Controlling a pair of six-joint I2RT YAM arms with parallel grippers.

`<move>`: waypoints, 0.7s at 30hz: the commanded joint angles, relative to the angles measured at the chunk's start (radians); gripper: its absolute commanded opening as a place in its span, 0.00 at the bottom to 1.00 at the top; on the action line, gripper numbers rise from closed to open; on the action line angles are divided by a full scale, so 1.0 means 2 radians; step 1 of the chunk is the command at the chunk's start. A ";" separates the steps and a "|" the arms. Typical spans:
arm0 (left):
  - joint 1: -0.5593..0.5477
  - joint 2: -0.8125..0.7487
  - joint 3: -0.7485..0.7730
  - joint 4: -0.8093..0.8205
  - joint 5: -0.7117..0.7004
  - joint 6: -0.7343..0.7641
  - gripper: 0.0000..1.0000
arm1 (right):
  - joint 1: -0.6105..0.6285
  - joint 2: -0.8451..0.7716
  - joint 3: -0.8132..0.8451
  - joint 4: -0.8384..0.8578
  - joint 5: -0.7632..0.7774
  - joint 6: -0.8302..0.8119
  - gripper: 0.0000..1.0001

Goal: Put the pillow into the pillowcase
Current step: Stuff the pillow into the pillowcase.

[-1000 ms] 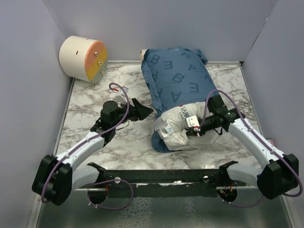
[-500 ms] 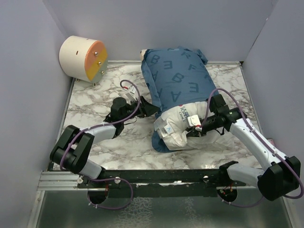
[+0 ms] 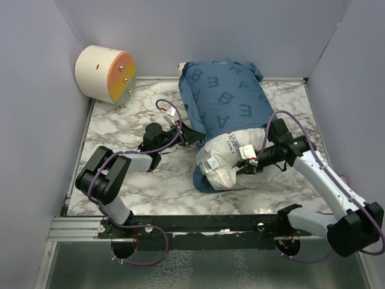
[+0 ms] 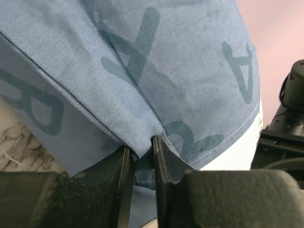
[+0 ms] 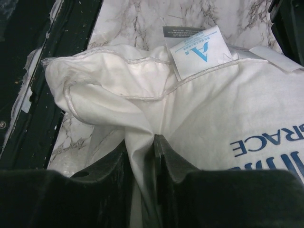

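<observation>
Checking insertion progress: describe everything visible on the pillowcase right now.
The blue fabric pillowcase printed with darker blue letters lies lengthwise across the grey-veined marble tabletop, closed end toward the back wall. It is stretched full over most of the plump white pillow, whose near end sticks out of the opening. The hem shows light stitching. The left end effector pinches a fold of cloth at the left edge; the right end effector grips the pillow, not the case.

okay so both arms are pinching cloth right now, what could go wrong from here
1. The left gripper pinches only a thin fold of the pillowcase; a pull may slip it free.
2. The right gripper grips just a bunch of the pillow cover, so pushing may crumple fabric instead of driving the stuffing in.
3. The exposed end bulges past the case's edge and could snag there.
</observation>
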 commanded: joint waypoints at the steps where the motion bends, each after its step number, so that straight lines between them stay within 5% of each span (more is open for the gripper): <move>1: 0.000 0.017 0.014 0.067 0.032 -0.025 0.08 | -0.004 -0.023 0.026 -0.037 -0.007 0.012 0.25; 2: 0.000 0.018 0.014 0.071 0.034 -0.027 0.00 | -0.004 -0.027 0.029 -0.040 -0.008 0.015 0.25; 12: -0.013 -0.035 0.007 0.036 0.042 0.011 0.00 | -0.004 -0.048 0.111 -0.068 -0.034 0.047 0.40; 15: -0.023 -0.052 0.007 0.015 0.039 0.025 0.00 | -0.004 -0.046 0.126 -0.029 -0.050 0.097 0.49; 21: -0.037 -0.072 0.013 -0.012 0.034 0.040 0.00 | -0.004 -0.013 0.132 0.060 -0.021 0.176 0.49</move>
